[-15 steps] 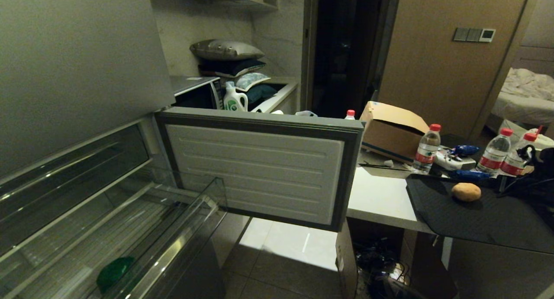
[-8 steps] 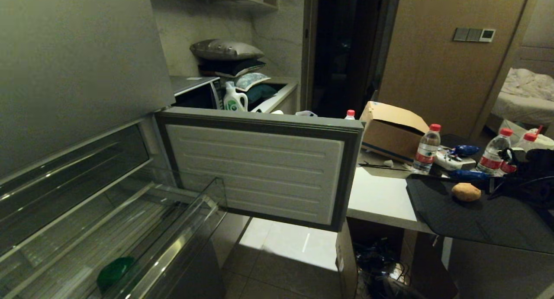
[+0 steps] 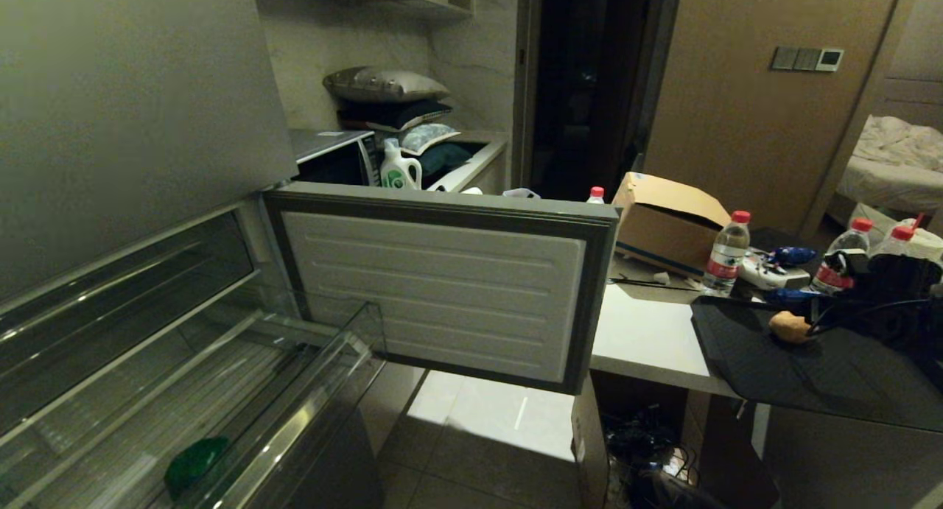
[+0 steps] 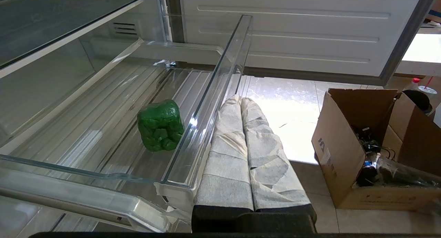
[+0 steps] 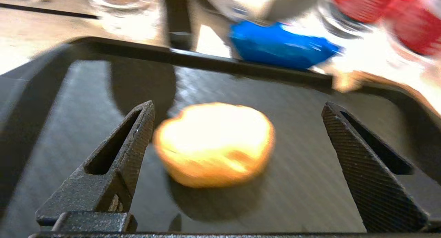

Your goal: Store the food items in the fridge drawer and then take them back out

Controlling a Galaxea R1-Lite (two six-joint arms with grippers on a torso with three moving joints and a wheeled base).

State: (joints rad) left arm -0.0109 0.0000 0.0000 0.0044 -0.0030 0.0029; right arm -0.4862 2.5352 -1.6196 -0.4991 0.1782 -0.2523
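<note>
The right gripper [image 5: 237, 134] is hanging low over the black mat [image 3: 810, 376] on the desk [image 3: 648, 339], its fingers [image 5: 113, 162] spread wide on either side of the yellow-brown rounded food item [image 5: 213, 143] without touching it. The fridge drawer [image 4: 206, 93] is standing pulled out with a green pepper [image 4: 160, 125] lying on its ribbed floor. The left gripper [image 4: 241, 103] is resting just outside the drawer's front lip, its wrapped fingers pressed together.

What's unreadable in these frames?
- Yellow-brown rounded food item: motion blur in the right wrist view; in the head view the right tool covers part of it. Its kind can't be told.
- Green lumpy item in the clear plastic fridge drawer: dim behind the drawer's front lip in the head view.
- Left tool: absent from the head view.
</note>
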